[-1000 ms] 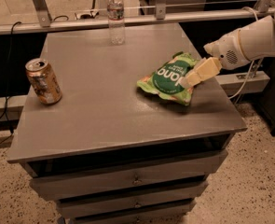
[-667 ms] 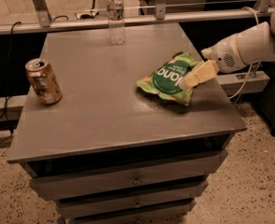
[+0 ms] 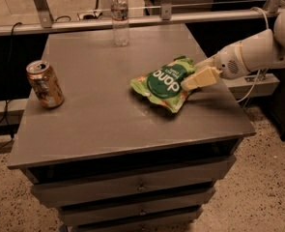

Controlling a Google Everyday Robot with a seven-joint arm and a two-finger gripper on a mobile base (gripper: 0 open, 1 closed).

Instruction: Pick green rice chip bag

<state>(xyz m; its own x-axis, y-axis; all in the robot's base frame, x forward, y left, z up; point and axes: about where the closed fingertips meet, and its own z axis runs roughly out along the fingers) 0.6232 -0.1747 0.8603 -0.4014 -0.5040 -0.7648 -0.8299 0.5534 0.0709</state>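
The green rice chip bag lies flat on the grey cabinet top, right of centre, its dark-green circle with white letters facing up. My gripper reaches in from the right on a white arm and sits at the bag's right edge, its cream tip overlapping the bag. The part of the bag under the tip is hidden.
An orange-gold drink can stands upright near the left edge. A clear water bottle stands at the back centre. A metal rail runs behind the cabinet. Drawers sit below the top's front edge.
My gripper has moved left and slightly down onto the bag's right edge. The bag has shifted left along the top with it. The can and bottle have not moved.
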